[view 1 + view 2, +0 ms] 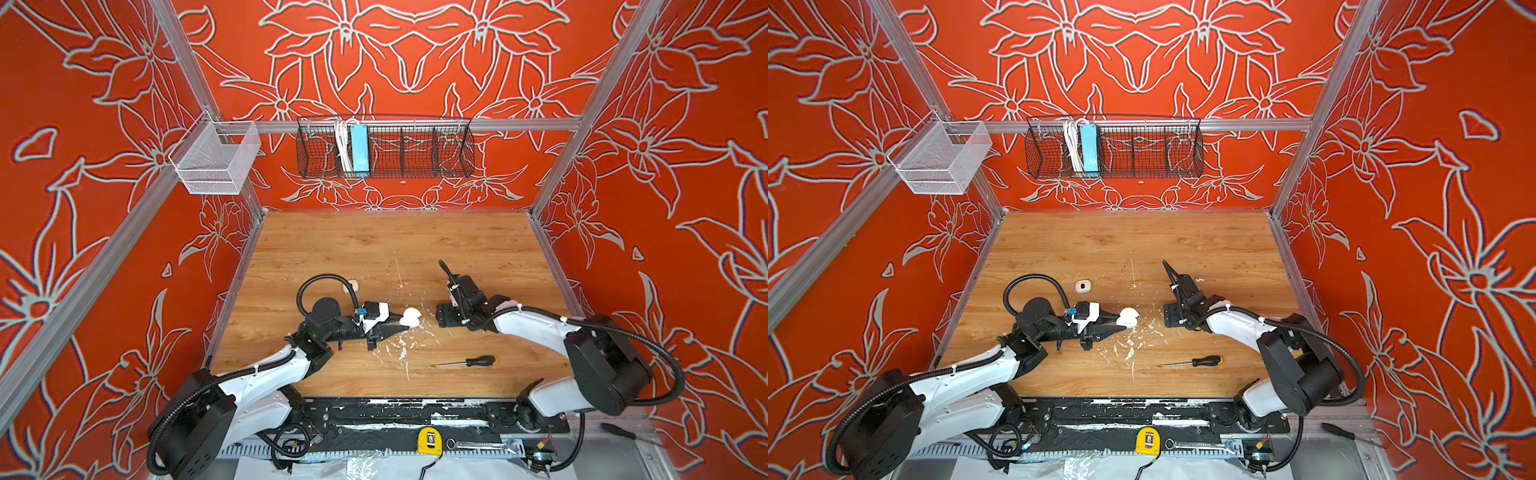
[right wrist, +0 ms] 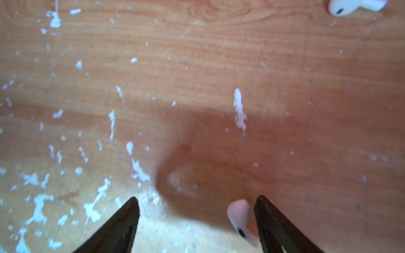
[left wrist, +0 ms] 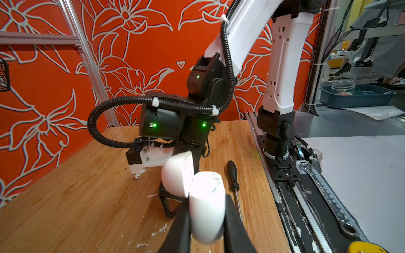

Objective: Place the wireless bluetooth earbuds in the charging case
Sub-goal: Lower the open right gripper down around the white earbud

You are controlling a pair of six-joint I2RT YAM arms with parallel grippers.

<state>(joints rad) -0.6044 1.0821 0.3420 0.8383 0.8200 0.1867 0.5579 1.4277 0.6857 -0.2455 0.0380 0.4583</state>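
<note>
My left gripper (image 3: 207, 198) is shut on the charging case (image 3: 207, 214), a white puck held just above the table with its lid (image 3: 177, 175) swung open. Both top views show the case (image 1: 409, 316) (image 1: 1127, 316) at the left gripper's tips. Facing it, my right gripper (image 2: 197, 199) (image 1: 446, 318) points down at the table and is open. One white earbud (image 2: 241, 219) with a dark spot lies between its fingers, close against one of them. A second earbud (image 2: 350, 6) (image 3: 137, 176) lies on the wood farther off.
A black-handled screwdriver (image 1: 469, 362) (image 3: 233, 175) lies near the front of the wooden table (image 1: 374, 249). A white rounded-square box (image 1: 1083, 286) sits behind the left arm. White paint flecks (image 1: 402, 353) dot the middle. A wrench (image 1: 1200, 445) rests on the front rail.
</note>
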